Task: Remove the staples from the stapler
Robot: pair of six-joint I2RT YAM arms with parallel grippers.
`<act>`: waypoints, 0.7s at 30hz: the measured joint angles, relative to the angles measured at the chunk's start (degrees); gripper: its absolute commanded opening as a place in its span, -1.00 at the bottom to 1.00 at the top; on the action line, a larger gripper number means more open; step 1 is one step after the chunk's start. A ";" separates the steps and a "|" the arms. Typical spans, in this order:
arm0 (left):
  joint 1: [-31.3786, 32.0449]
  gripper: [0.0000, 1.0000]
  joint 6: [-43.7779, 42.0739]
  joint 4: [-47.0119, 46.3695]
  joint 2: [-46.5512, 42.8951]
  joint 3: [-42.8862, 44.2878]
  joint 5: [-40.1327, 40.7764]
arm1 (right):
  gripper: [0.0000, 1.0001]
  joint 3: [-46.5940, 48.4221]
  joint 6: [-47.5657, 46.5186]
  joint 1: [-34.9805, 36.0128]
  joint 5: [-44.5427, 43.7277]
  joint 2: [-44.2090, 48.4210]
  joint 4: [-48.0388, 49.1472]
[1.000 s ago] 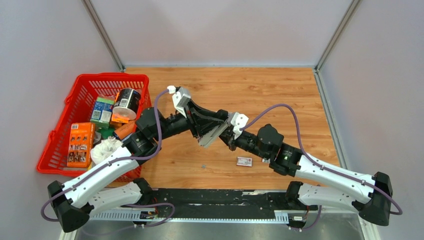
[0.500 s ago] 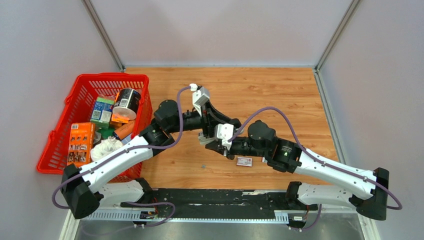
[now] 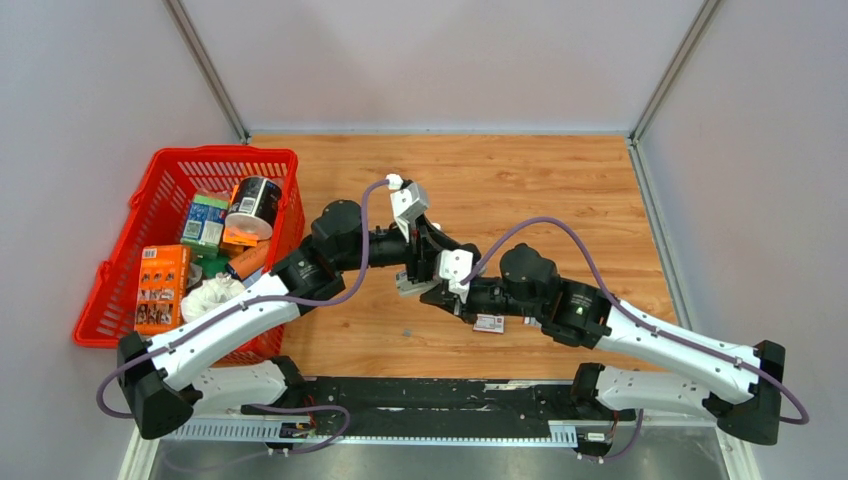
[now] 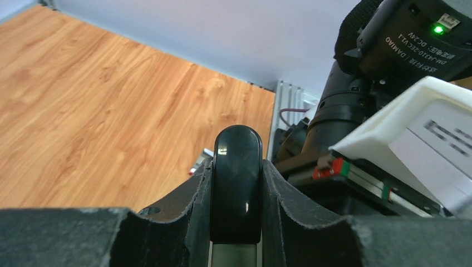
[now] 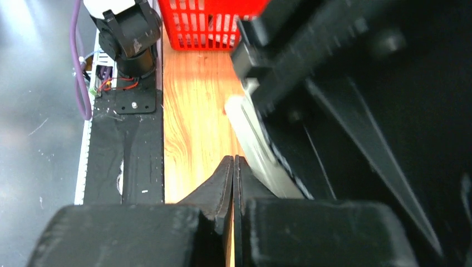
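Red-white box point(image 3: 488, 322) nearest me, on table point(image 3: 560, 190) by right arm. Right gripper point(image 5: 232, 162) fingers pressed together, I see nothing between. Left gripper point(image 4: 236, 167) pinches stapler point(image 4: 236, 189) by black tip, mid-table, off wood. Basket point(image 3: 225, 152) far left.

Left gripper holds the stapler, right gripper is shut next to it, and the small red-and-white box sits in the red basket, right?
No. The box lies on the table close by the right arm, outside the red basket, as the top view shows. The left gripper does hold the stapler, and the right gripper is shut next to it.
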State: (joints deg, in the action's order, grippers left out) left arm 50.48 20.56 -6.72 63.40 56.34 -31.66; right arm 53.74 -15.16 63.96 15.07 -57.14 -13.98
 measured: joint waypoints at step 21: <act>-6.05 -1.00 -12.02 17.07 3.96 -1.16 34.88 | -1.00 -13.99 10.21 -1.64 -20.98 8.72 8.68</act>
State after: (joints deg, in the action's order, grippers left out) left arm 44.42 8.54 10.35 67.35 55.18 3.22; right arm 39.75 -4.95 62.33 -5.91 -48.42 -5.30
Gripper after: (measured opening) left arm 0.381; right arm 0.003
